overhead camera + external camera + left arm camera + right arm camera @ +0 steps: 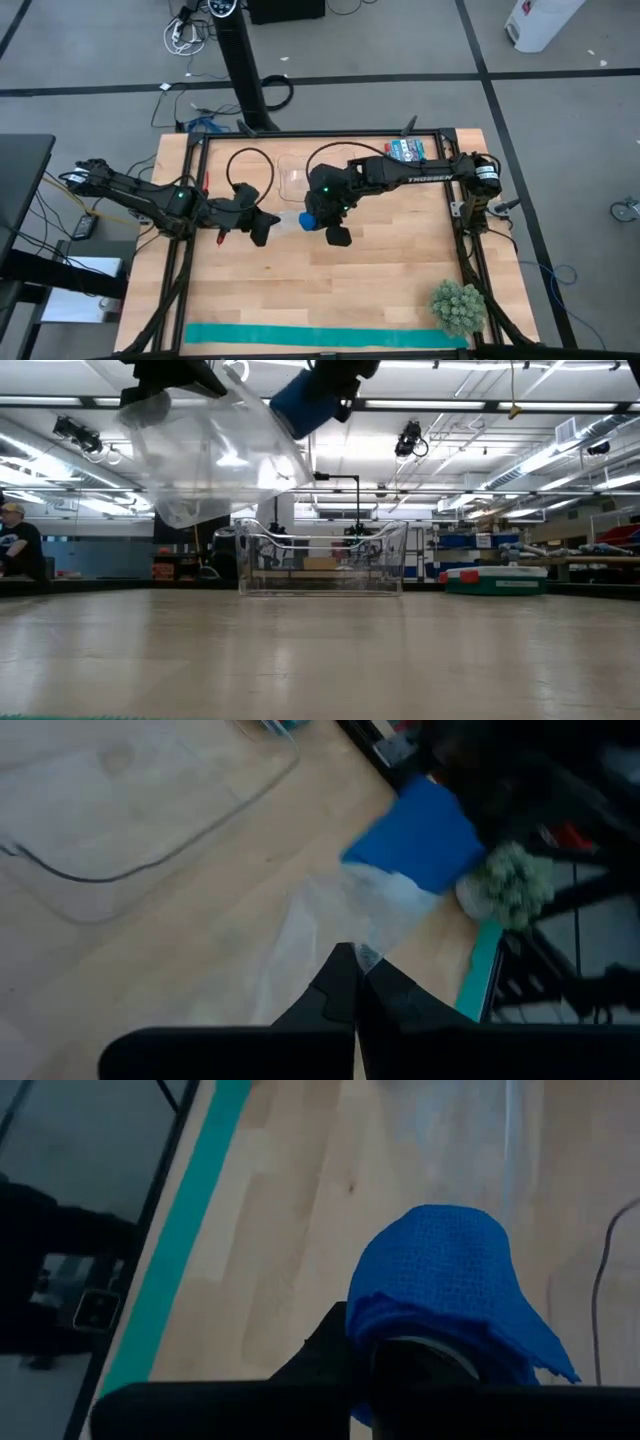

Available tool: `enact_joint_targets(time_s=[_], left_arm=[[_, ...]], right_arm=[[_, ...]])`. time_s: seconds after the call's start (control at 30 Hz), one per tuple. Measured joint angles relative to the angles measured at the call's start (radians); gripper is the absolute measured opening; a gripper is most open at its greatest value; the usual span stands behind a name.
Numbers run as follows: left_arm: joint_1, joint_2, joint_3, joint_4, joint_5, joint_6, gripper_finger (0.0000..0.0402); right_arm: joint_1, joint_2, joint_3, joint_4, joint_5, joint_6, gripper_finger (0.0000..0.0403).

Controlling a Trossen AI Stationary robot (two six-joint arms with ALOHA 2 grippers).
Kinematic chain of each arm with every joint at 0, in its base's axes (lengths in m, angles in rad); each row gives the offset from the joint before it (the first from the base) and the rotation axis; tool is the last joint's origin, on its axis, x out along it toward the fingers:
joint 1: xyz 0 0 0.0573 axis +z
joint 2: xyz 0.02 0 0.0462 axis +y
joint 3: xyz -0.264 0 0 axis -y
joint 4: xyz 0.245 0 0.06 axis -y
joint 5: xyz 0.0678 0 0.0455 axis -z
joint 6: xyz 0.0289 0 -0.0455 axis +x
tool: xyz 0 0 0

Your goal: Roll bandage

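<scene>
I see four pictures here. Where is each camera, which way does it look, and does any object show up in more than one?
High view: above the table, looking straight down; both arms, left gripper and right gripper.
Low view: at tabletop height, looking level into the room; arms enter from above; a person sits far off.
Left wrist view: on the left arm, past its shut fingers pinching a clear plastic bag.
Right wrist view: on the right arm, its fingers shut on the bandage.
Shared: the bandage and the green strip.

Coarse-woven blue cloth bandage (435,1270), clear glossy plastic bag (215,455), matt pale wood table (380,280).
</scene>
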Motion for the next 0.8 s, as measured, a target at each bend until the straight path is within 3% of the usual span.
enact_joint_targets(time_s=[0.17, 0.4, 0.67, 0.8], left_arm=[[0.0, 0.0, 0.0, -0.006, 0.029, 0.047, 0.0001], [-0.001, 0.066, -0.001, 0.014, 0.018, 0.106, 0.0001], [-0.001, 0.23, -0.001, 0.309, -0.006, 0.185, 0.0001], [-0.002, 0.307, -0.001, 0.447, -0.075, 0.24, 0.0001]], right_arm=[[-0.012, 0.001, -0.004, -0.008, -0.112, -0.045, 0.0009], [-0.018, 0.002, -0.006, -0.117, -0.114, -0.071, 0.0009], [-0.049, -0.003, -0.006, -0.399, -0.151, -0.064, 0.0009], [-0.056, -0.04, -0.006, -0.452, -0.168, -0.083, 0.0009]])
